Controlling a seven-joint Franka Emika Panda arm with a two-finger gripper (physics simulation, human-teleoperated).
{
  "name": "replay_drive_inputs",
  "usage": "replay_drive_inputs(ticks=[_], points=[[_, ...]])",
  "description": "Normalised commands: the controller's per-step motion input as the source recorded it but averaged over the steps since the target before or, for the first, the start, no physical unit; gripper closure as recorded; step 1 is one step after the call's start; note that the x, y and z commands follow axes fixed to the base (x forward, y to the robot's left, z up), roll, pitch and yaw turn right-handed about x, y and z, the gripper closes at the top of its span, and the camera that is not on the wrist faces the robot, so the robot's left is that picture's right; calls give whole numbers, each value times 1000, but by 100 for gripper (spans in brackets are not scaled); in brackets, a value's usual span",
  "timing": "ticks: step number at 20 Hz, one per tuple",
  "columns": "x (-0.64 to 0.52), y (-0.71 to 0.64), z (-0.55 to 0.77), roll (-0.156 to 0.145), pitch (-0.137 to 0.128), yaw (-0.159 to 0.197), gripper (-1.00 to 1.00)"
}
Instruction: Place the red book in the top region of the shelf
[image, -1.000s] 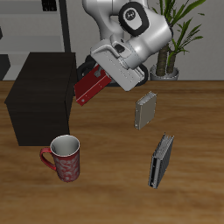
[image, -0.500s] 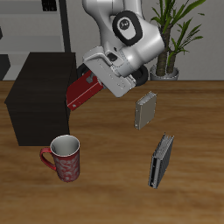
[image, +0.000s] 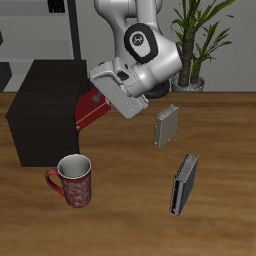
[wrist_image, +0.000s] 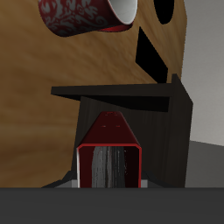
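The red book (image: 91, 111) is held in my gripper (image: 100, 97), tilted, right beside the upper edge of the dark brown-black shelf (image: 45, 110). In the wrist view the red book (wrist_image: 109, 140) shows end-on with pale page edges, pointing toward the shelf (wrist_image: 171, 127), whose top panel and side wall frame it. The gripper's fingers are shut on the book; their tips are mostly hidden by the arm and the book.
A red patterned mug (image: 73, 181) stands on the table in front of the shelf; it also shows in the wrist view (wrist_image: 87, 16). Two grey books (image: 166, 126) (image: 183, 183) stand upright on the table beside the arm. A potted plant (image: 195, 45) stands at the back.
My gripper has carried the red book toward the shelf, closer to its top edge, and the wrist has rotated.
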Motion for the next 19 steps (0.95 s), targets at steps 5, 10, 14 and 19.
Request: replay_drive_inputs(ticks=[5, 10, 14, 19], points=[[57, -196, -138, -38, 31, 12, 100], [52, -251, -127, -50, 13, 7, 100], [85, -283, -123, -53, 44, -5, 100], [79, -192, -156, -41, 27, 0, 100]])
